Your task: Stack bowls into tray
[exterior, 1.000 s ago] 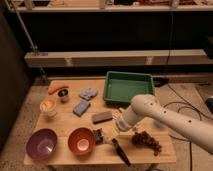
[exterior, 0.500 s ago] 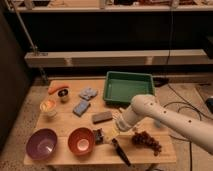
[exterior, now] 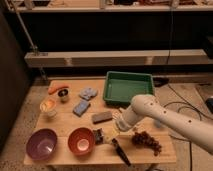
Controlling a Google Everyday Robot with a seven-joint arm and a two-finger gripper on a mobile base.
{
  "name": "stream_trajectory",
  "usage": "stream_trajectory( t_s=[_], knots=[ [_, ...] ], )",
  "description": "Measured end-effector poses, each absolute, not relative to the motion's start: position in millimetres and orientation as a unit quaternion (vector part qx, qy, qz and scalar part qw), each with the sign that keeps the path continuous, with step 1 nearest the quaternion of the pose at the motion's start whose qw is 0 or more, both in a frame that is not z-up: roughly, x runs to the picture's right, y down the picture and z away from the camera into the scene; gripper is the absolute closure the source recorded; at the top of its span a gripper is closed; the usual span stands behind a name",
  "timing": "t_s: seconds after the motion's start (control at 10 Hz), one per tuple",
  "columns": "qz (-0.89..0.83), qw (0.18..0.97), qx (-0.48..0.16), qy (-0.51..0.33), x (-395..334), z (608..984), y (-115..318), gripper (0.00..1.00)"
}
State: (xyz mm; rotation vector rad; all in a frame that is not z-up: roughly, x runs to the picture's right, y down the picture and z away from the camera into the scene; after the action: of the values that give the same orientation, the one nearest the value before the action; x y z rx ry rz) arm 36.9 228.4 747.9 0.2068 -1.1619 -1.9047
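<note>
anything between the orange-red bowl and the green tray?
Camera view: a grey block lies between orange-red bowl and tray; gripper sits just right of the bowl.

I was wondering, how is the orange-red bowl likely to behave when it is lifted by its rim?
The orange-red bowl looks rigid and shiny inside, so it may slip in a rim pinch. Being round and open, it will probably tilt if held from one side only. The gripper sits close beside it, above the table.

no text or labels can be read.
</note>
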Motion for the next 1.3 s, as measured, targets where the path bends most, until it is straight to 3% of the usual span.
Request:
stream_trajectory(
  t_s=[0.8,1.3],
  knots=[
    [-0.773,0.421,0.078,-0.468,35,747,226,0.38],
    [-0.819,0.339,0.083,-0.456,-33,727,171,0.38]
  ],
)
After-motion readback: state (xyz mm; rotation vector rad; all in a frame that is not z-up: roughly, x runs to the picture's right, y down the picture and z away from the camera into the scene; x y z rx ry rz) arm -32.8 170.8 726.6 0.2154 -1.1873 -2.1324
